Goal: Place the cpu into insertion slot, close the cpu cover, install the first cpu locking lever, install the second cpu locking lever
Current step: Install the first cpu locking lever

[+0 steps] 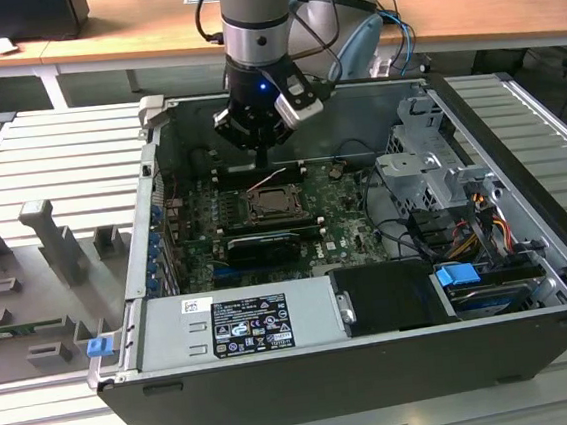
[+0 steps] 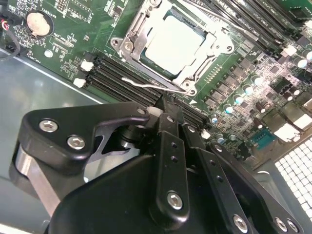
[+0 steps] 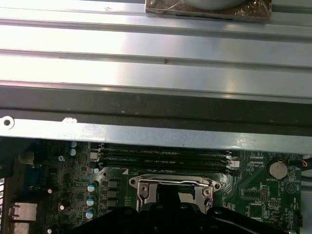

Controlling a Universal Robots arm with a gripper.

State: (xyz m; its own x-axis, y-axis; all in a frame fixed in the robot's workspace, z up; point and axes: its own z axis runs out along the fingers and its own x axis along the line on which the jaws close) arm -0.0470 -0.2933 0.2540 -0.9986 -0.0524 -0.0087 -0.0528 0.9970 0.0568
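Observation:
The cpu [image 2: 175,43] lies flat in the insertion slot [image 1: 273,205], its pale metal face showing. The silvery cpu cover [image 2: 138,35] is folded down around it as a frame. One thin wire locking lever [image 2: 141,84] sticks out from the socket's edge across the black memory slots [image 2: 117,73]; in the exterior view this lever [image 1: 267,183] stands tilted up. My gripper [image 2: 170,105] hangs just above the socket's far edge, close to the lever's end, with its narrow black fingers together and nothing between them. In the exterior view the gripper [image 1: 262,162] points straight down over the board.
The board sits deep in an open computer case [image 1: 519,150]. A power supply [image 1: 239,322] lies at the front and a drive cage [image 1: 429,158] with cables on the exterior view's right. A coin battery [image 2: 39,23] is near the socket. Grey fixtures [image 1: 56,244] stand on the slatted table.

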